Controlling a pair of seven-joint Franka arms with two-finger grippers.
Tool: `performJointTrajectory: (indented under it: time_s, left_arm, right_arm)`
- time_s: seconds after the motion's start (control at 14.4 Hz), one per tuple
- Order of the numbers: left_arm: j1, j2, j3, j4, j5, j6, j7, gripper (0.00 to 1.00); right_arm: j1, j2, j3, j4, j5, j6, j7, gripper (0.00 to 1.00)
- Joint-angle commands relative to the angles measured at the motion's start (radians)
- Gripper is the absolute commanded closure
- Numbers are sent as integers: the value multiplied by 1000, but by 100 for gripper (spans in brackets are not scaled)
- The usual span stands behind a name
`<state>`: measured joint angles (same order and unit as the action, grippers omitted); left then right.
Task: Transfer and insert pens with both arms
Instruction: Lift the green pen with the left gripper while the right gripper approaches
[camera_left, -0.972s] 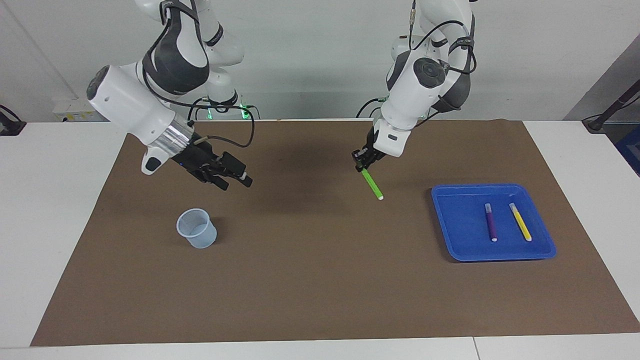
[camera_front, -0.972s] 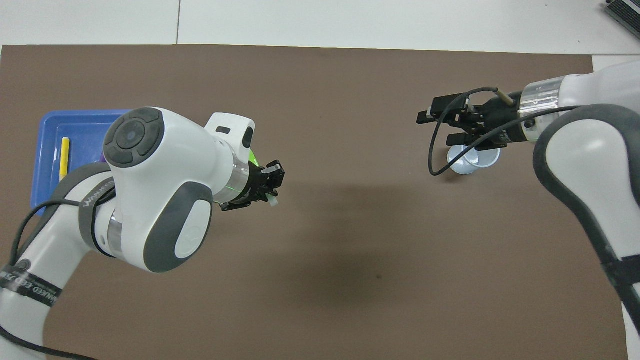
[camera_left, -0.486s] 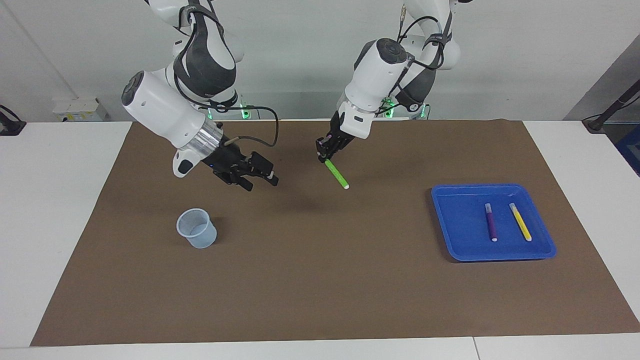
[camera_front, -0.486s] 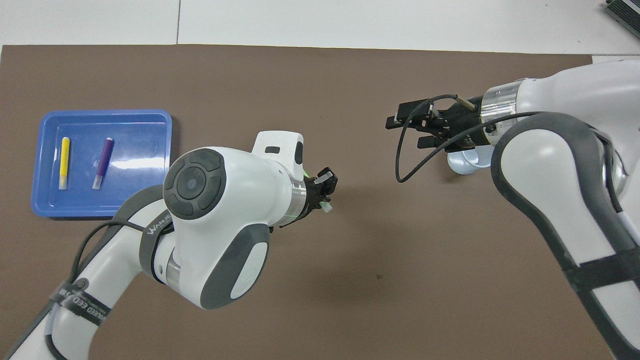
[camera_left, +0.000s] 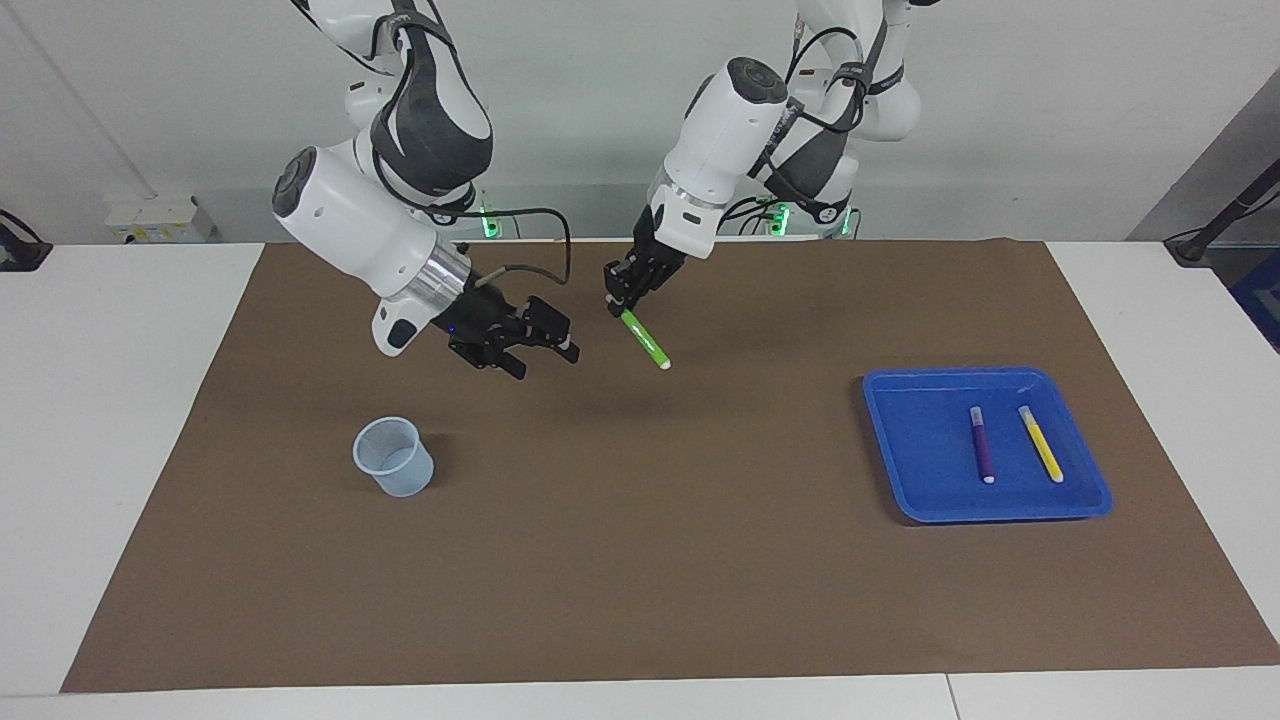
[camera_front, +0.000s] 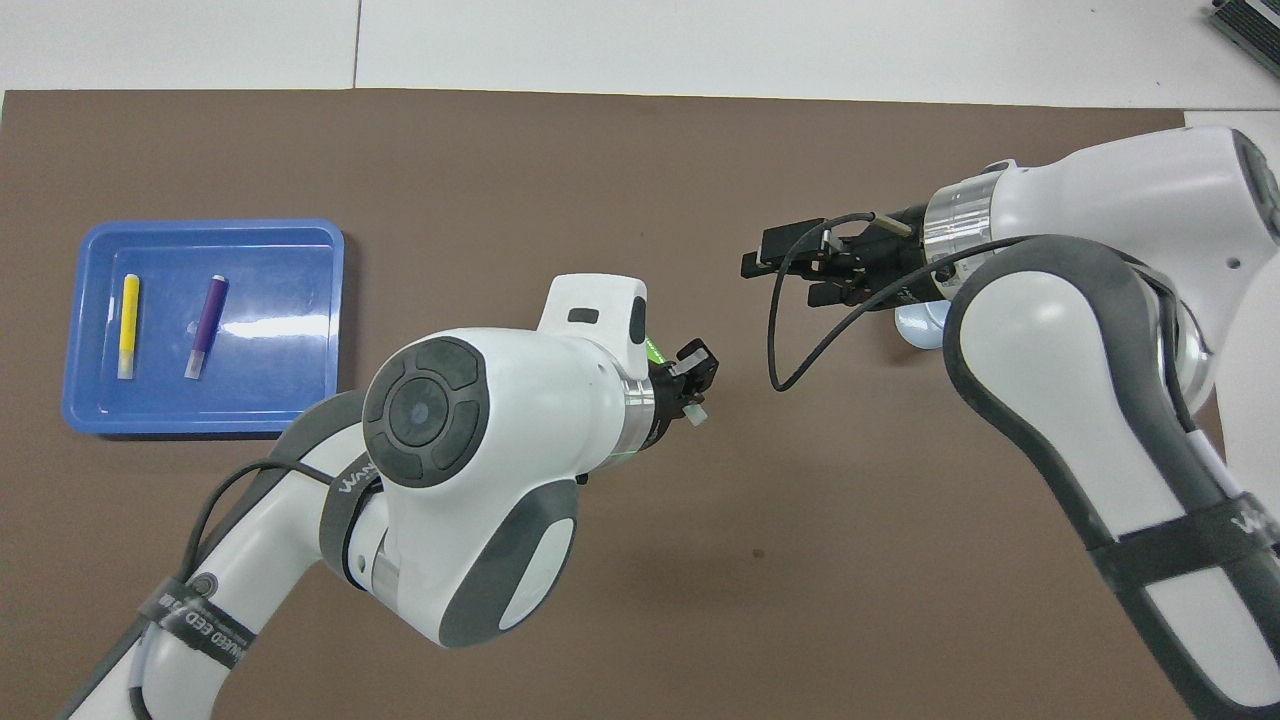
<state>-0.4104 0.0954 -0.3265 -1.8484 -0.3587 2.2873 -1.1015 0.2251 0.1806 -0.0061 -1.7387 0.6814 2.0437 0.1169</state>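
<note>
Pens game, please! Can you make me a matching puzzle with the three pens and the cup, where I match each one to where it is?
Things:
1. green pen
2. purple pen
3. yellow pen
4. cup

Places:
A. standing on the brown mat
B. in the blue tray, on the side toward the cup
C. up in the air, held by the left pincer
D. in the blue tray, on the side away from the cup

Pairs: 1-C, 2-B, 3-D, 4-A
</note>
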Motion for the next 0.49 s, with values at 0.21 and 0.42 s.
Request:
performJointTrajectory:
  time_s: [0.21, 0.42]
  left_arm:
    - [-57, 26, 1, 38, -95, 64, 89, 100]
    - [-59, 30, 0, 41, -95, 87, 91, 100]
  right_arm:
    - [16, 3, -3, -7, 23, 9, -34, 1]
    - [17, 3, -2, -4, 24, 0, -33, 1]
